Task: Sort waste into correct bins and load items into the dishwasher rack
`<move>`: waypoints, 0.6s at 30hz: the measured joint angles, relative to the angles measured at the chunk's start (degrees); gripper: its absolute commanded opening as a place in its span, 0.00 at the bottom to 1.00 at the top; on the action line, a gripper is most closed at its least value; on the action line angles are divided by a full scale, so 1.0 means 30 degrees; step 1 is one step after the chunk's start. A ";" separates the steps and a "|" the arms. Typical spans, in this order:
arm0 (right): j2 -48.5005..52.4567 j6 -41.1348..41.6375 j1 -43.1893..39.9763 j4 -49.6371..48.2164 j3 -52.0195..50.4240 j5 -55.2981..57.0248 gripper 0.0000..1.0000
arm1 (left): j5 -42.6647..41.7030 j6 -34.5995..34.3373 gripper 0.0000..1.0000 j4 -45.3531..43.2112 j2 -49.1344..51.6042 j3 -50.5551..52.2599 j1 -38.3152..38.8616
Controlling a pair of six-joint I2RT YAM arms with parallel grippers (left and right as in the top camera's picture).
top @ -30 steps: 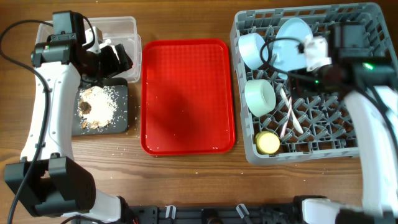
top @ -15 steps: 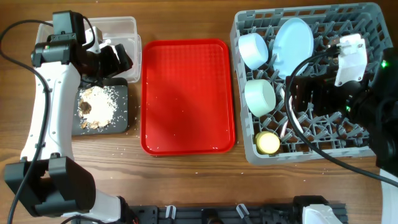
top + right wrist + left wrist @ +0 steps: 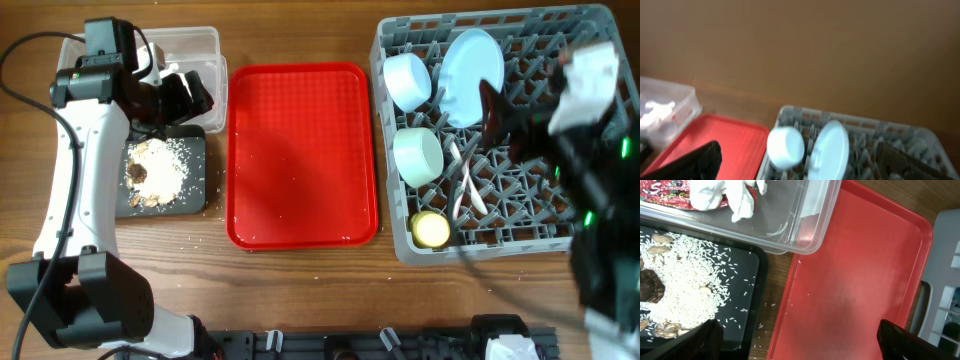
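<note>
The grey dishwasher rack [image 3: 590, 235] holds a pale blue plate [image 3: 472, 62], two pale bowls [image 3: 407, 80] [image 3: 418, 155], a yellow cup [image 3: 431, 229] and two white spoons [image 3: 465, 190]. My right gripper [image 3: 500, 115] is blurred high above the rack, open and empty [image 3: 800, 167]; the plate [image 3: 830, 147] and one bowl [image 3: 785, 147] show below it. My left gripper [image 3: 185, 95] is open and empty [image 3: 800, 342] between the bins and the red tray. The clear tub [image 3: 195, 45] holds white paper [image 3: 725, 192] and a red wrapper [image 3: 670, 192]. The black tray [image 3: 192, 200] holds food scraps [image 3: 155, 170].
A flat red tray [image 3: 303, 150] lies between the bins and the rack. A few whitish crumbs [image 3: 215, 238] lie on the wooden table beside the black tray. The right arm hides part of the rack's right side.
My right arm has lifted up and swung right over the rack, now blurred with motion. The left arm and all objects have stayed put.
</note>
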State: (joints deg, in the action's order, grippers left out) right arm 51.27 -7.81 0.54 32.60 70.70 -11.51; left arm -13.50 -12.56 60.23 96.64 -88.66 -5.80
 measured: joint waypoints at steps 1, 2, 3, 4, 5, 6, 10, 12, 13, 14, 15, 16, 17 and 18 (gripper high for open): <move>-0.1195 -0.0022 0.0000 -0.1413 -0.1552 -0.0007 1.00 | 0.0036 -0.0007 1.00 0.0022 0.0000 0.0000 0.0000; -0.2557 -0.0073 0.0000 -0.2397 -0.3264 0.0000 1.00 | 0.0051 0.0000 1.00 0.0007 0.0000 0.0000 0.0000; -0.3475 -0.0102 0.0000 -0.3096 -0.4495 0.0007 1.00 | 0.0044 -0.0007 1.00 0.0007 0.0000 0.0000 0.0000; -0.4561 -0.0146 0.0000 -0.3963 -0.6033 0.0000 1.00 | 0.0051 0.0000 1.00 -0.0007 0.0000 0.0000 0.0000; -0.5829 -0.0138 0.0000 -0.4918 -0.8051 0.0000 1.00 | 0.0058 0.0000 1.00 0.0000 0.0000 0.0000 0.0000; -0.6849 -0.0146 0.0000 -0.5705 -0.9726 0.0000 1.00 | 0.0051 0.0000 1.00 0.0007 0.0000 0.0000 0.0000; -1.0790 0.0466 0.0007 -0.9063 -1.5868 -0.0007 1.00 | 0.0058 -0.0007 1.00 -0.0015 0.0000 0.0000 0.0000; -1.2458 0.0831 0.0117 -1.0120 -1.7872 -0.0036 1.00 | 0.0058 -0.0007 1.00 -0.0007 0.0000 0.0000 0.0000; -1.3107 0.0969 0.0189 -1.0418 -1.8542 -0.0080 1.00 | 0.0051 -0.0007 1.00 0.0007 0.0000 0.0000 0.0000; -1.3682 0.1071 0.0248 -1.0768 -1.9169 -0.0095 1.00 | 0.0051 -0.0007 1.00 0.0015 0.0000 0.0000 0.0000; -1.4134 0.1144 0.0270 -1.0958 -1.9700 -0.0102 1.00 | 0.0051 -0.0007 1.00 0.0000 0.0000 0.0000 0.0000; -1.4542 0.1180 0.0270 -1.1074 -2.0189 -0.0117 1.00 | 0.0051 -0.0007 1.00 0.0000 0.0000 0.0000 0.0000; -1.4972 0.1231 0.0270 -1.1147 -2.0669 -0.0153 1.00 | 0.0051 0.0000 1.00 0.0007 0.0000 0.0000 0.0000; -1.5336 0.1231 0.0270 -1.1154 -2.1063 -0.0168 1.00 | 0.0051 -0.0007 1.00 0.0000 0.0000 0.0000 0.0000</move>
State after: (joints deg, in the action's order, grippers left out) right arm 5.26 -4.12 1.34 -0.86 7.51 -12.01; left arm -13.34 -12.58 60.23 96.64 -88.66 -5.80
